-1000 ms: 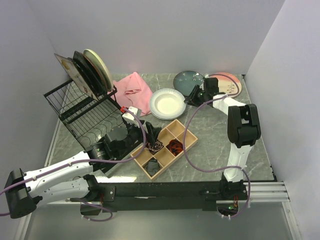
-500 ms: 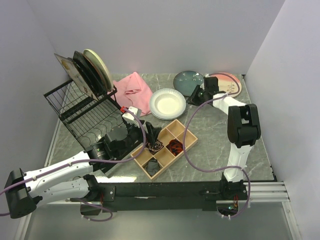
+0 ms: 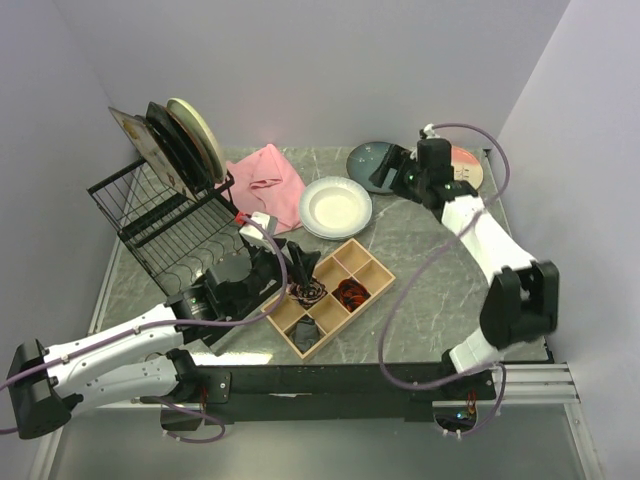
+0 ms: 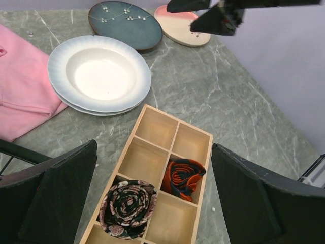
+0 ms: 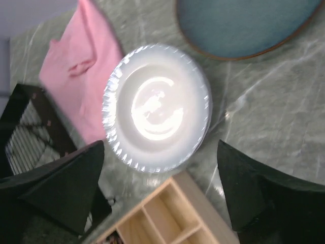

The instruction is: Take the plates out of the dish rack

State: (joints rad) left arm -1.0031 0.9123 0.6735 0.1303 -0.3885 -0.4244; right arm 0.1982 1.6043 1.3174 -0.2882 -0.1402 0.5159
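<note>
The black wire dish rack point(image 3: 170, 225) stands at the left, with several plates point(image 3: 178, 140) leaning upright at its raised back. Four plates lie flat on the table: two stacked white ones point(image 3: 335, 207) point(image 4: 99, 73) point(image 5: 157, 107), a teal one point(image 3: 375, 162) point(image 4: 125, 24) point(image 5: 244, 25) and a pink-cream one point(image 3: 465, 170) point(image 4: 180, 30). My right gripper point(image 3: 392, 175) point(image 5: 160, 147) hovers open and empty above the teal plate's near edge, looking down on the white plates. My left gripper point(image 3: 292, 268) point(image 4: 153, 147) is open and empty over the wooden tray.
A wooden compartment tray point(image 3: 330, 297) point(image 4: 157, 173) with rolled ties sits in the middle front. A pink cloth point(image 3: 268, 180) point(image 5: 76, 76) lies between the rack and the white plates. Walls close in at the back, left and right.
My right gripper has opened and lifted off the teal plate's edge, and its arm has swung up and to the right. The left arm has barely moved.
</note>
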